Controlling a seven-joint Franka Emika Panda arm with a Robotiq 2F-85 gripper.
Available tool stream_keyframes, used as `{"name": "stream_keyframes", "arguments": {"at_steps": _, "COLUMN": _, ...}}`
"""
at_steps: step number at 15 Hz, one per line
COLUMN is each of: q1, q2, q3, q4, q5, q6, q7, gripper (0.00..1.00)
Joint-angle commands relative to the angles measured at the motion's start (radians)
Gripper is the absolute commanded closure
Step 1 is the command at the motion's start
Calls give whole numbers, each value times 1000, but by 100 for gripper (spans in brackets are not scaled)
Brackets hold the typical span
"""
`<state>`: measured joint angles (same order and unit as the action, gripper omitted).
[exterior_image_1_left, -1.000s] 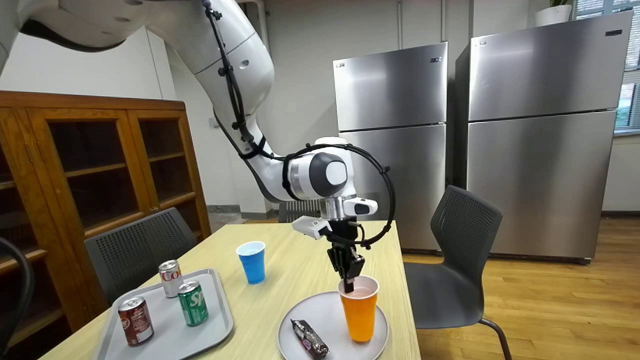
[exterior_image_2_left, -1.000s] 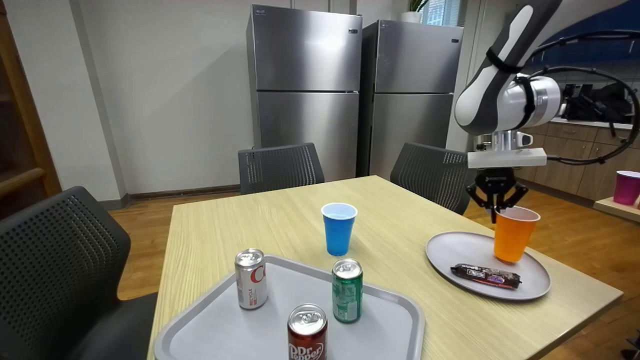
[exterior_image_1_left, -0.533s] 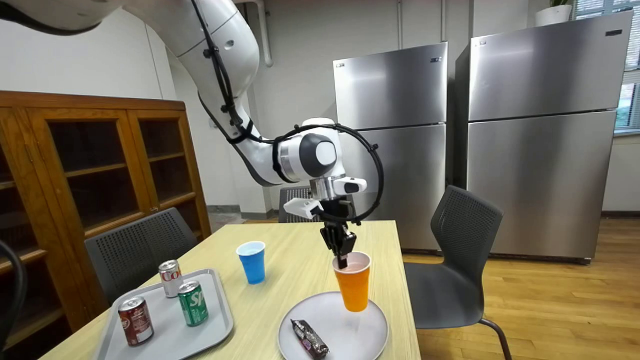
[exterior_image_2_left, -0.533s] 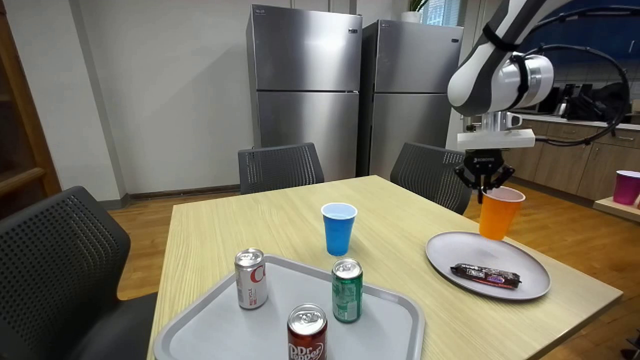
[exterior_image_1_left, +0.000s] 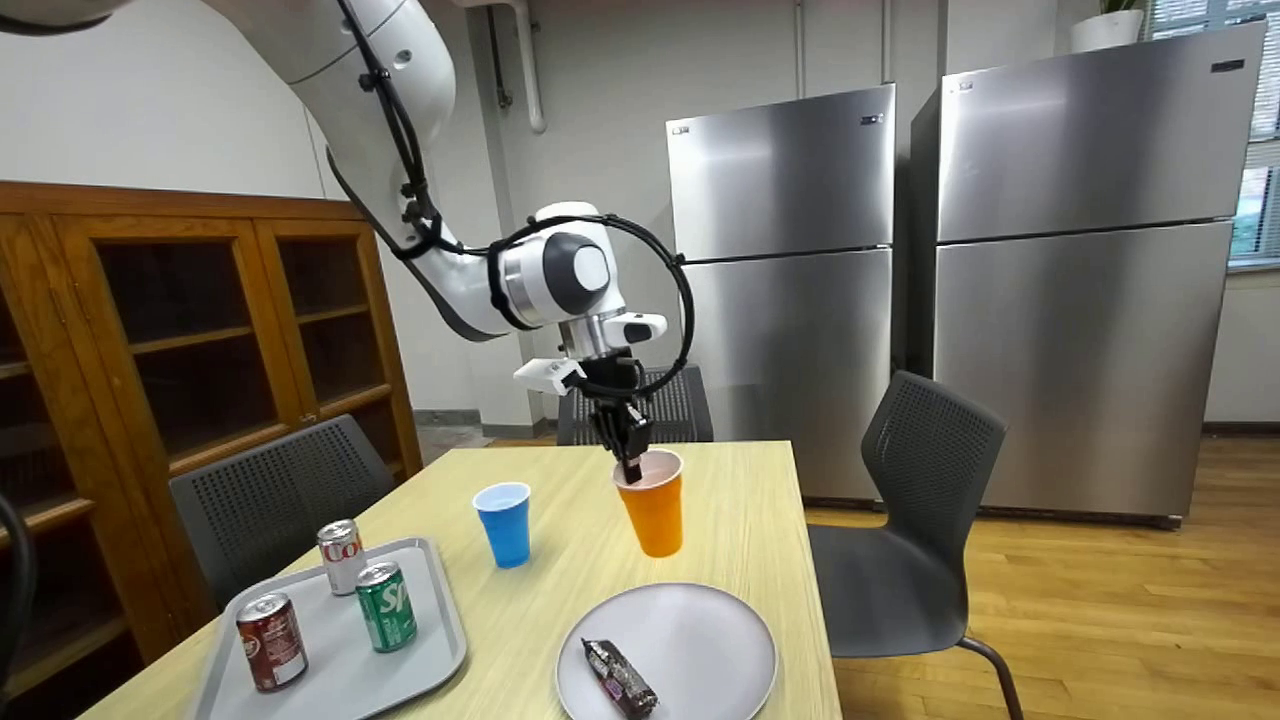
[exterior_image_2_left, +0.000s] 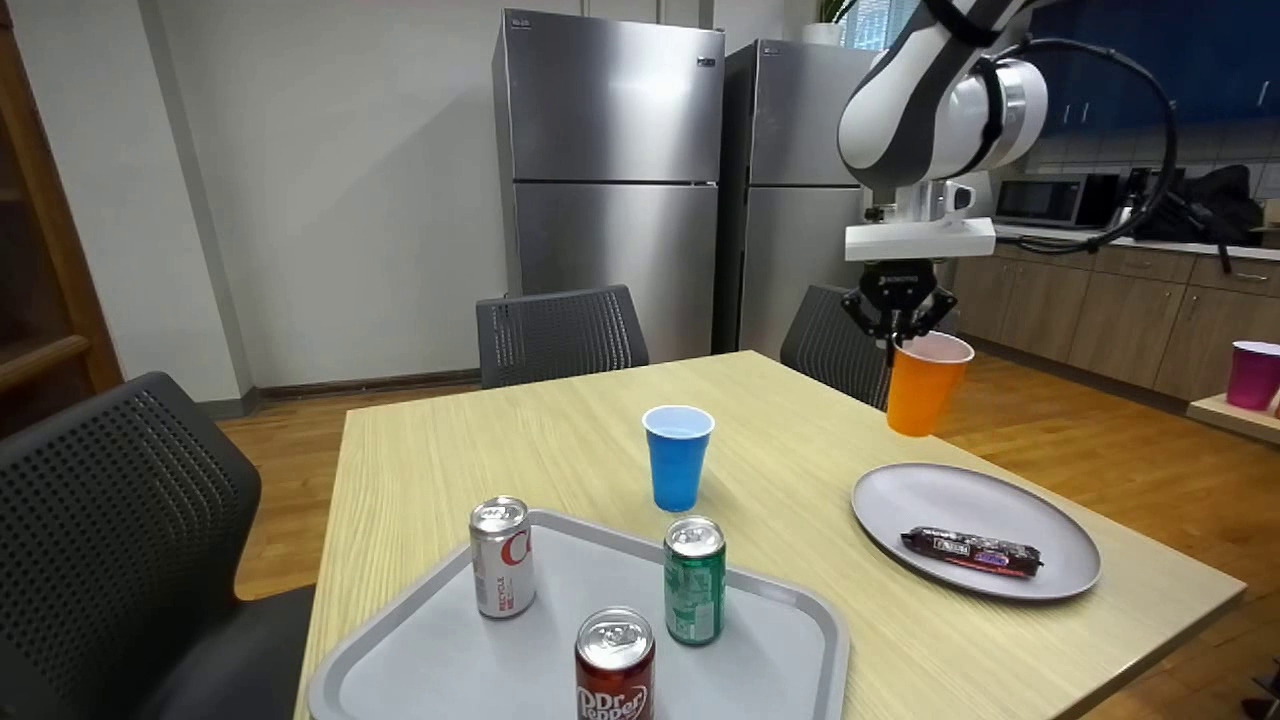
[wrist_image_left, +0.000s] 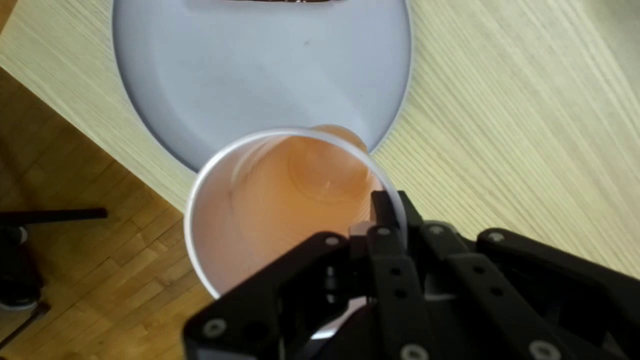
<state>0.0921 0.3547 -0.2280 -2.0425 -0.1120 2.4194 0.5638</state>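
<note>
table lies below with a plate on it; the orange cup hangs in the air near the plate, tipped. it looks thin, light and easy to squash, so the rim is a good place to pinch. the gripper has its fingers squeezed nearly together there, one inside the cup. wrist view shows the cup's inside, maybe empty but blurry; an exterior view shows the whole wrapped bar.

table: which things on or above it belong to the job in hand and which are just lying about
Job in hand, judging by the grip:
gripper
orange cup, held by it

Apparently just lying about:
blue cup
plate with wrapped bar
tray with silver can, green can, maroon can
</note>
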Motion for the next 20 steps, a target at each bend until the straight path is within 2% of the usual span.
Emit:
{"name": "stream_keyframes", "arguments": {"at_steps": 1, "q1": 21, "q2": 20, "q3": 41, "q4": 68, "q5": -20, "q6": -23, "q7": 48, "gripper": 99}}
{"name": "stream_keyframes", "arguments": {"at_steps": 8, "q1": 49, "q2": 157, "q3": 106, "q4": 256, "q5": 0, "q6": -39, "q7": 16, "gripper": 99}}
{"name": "stream_keyframes", "arguments": {"at_steps": 15, "q1": 86, "q2": 306, "q3": 131, "q4": 437, "q5": 6, "q6": -68, "q7": -14, "gripper": 99}}
{"name": "stream_keyframes", "arguments": {"at_steps": 20, "q1": 118, "q2": 362, "q3": 127, "q4": 482, "q5": -8, "q6": -92, "q7": -31, "gripper": 99}}
